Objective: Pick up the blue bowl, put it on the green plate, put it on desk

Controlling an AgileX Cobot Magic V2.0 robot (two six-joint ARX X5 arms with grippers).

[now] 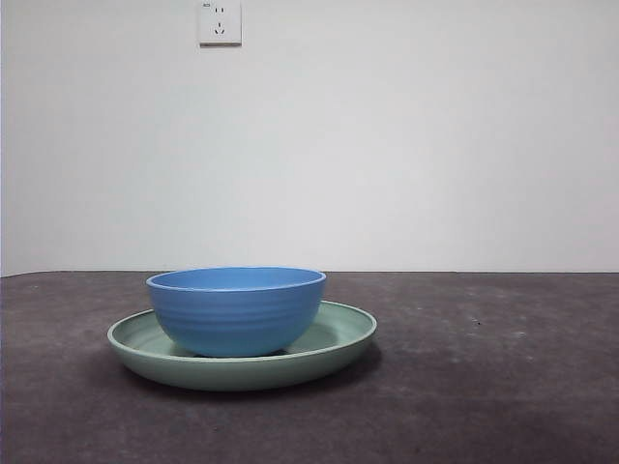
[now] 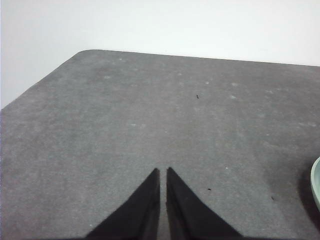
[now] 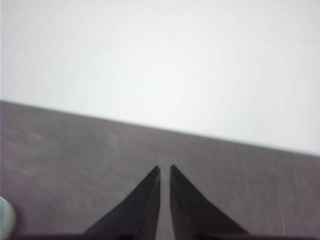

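Desk (image 1: 503,387) – dark grey-brown, matte, faint light speckles, fills the lower part of the front view; plain white wall (image 1: 435,145) behind it. Green plate (image 1: 338,338) sits flat on the desk, left of centre in the front view – wide, shallow, pale mint, glossy, raised rim. Blue bowl (image 1: 236,309) stands upright inside the plate, touching its floor; medium blue, glossy, faint horizontal ridges on the outside, deeper and narrower than the plate, rim level. Left claw (image 2: 163,170) clenched, tips nearly touching, grasping nothing, over bare desk with a sliver of the plate's rim at the frame edge. Right claw (image 3: 164,167) also clenched and empty, over bare desk, view blurred. White wall socket (image 1: 220,21) high on the wall.
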